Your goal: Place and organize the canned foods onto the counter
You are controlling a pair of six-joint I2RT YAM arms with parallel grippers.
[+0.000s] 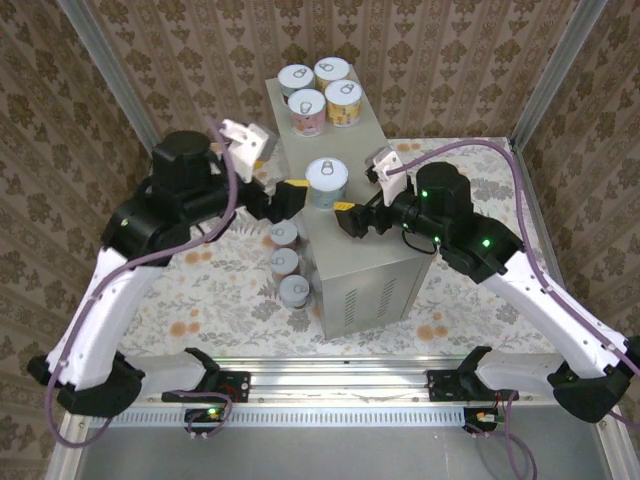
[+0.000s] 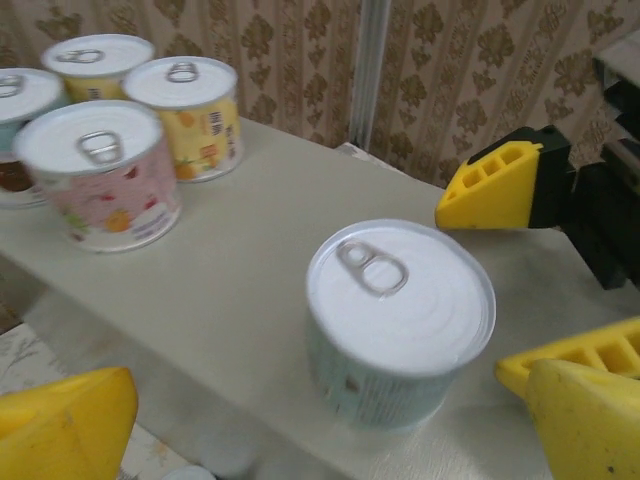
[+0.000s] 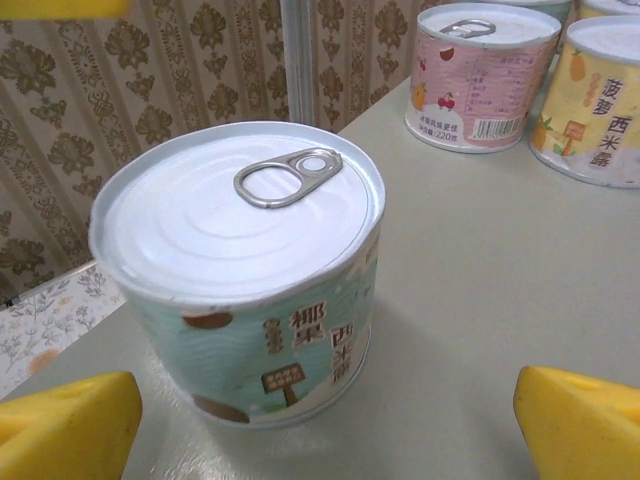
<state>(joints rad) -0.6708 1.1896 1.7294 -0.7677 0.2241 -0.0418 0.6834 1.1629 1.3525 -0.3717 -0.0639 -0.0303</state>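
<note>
Yellow fingertips of my right gripper (image 3: 322,425) sit in the two bottom corners of its wrist view, spread wide, with the teal-label can (image 3: 240,280) upright between and beyond them, untouched. My left gripper (image 2: 325,440) is spread just as wide on the can's other side and grips nothing. That can stands mid-frame in the top view, on the grey counter (image 1: 365,260), apart from the four cans (image 1: 320,95) grouped at the counter's upper end.

I judge it stiff and fairly heavy for its size if full. The paper label should give the pads some bite, while the lid looks smooth and slippery — so I'd take the side wall at mid-height, straight across the round.

Three cans (image 1: 285,262) wait on the floral cloth (image 1: 200,300) just left of the counter, and from above I get only their lids, no labels. Both grippers' fingertips are cut off at the frame edges, and the left wrist view's lower edge is blurred.
</note>
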